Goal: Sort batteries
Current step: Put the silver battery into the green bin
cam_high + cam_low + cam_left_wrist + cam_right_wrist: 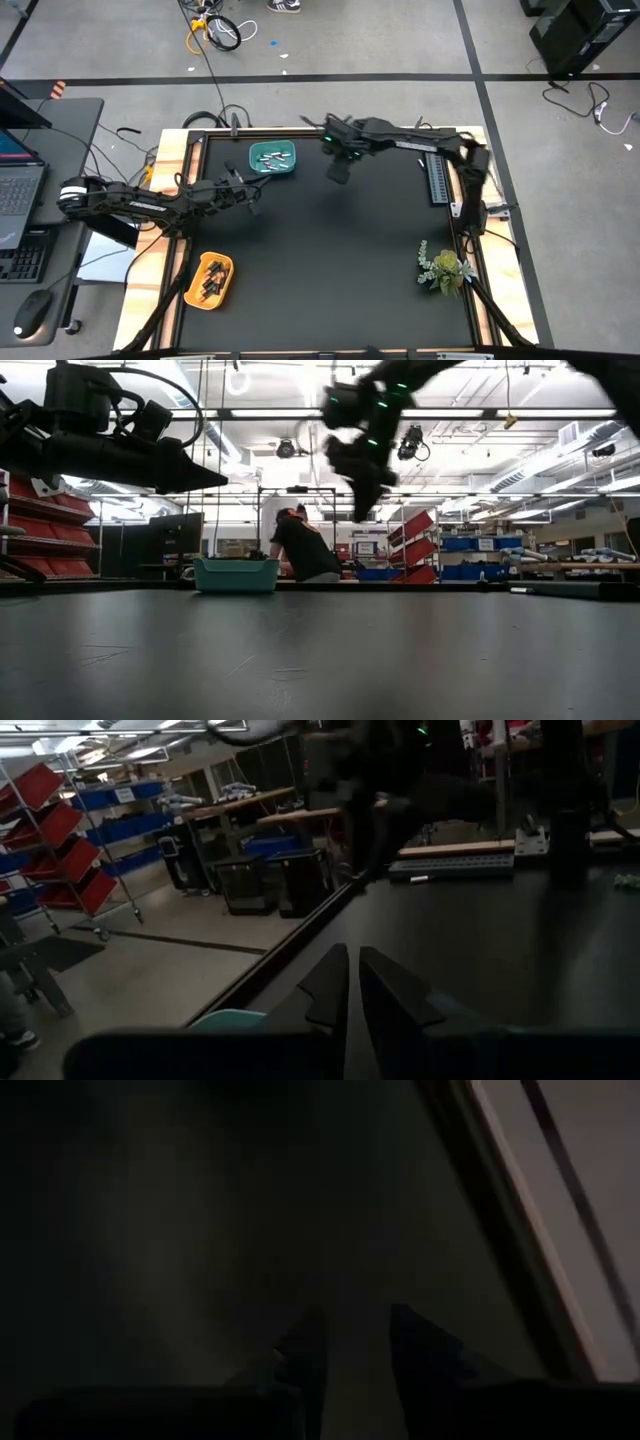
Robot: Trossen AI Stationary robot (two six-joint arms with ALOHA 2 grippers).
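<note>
Batteries (271, 157) fill the teal bin (288, 165) just beside the right pincer (339, 172), empty and parted; I'd lift it clear before swinging away.

We cannot count or tell apart the batteries (271, 157) in the teal bin (289, 164) from the high view; those in the yellow bin (197, 293) are equally small. In the low view the teal bin's wall hides its contents, and a person (303, 546) behind it is partly hidden. The left wrist view cuts the teal bin off at its edge. The right wrist view is too dark to make out the table (180, 1230).
</note>
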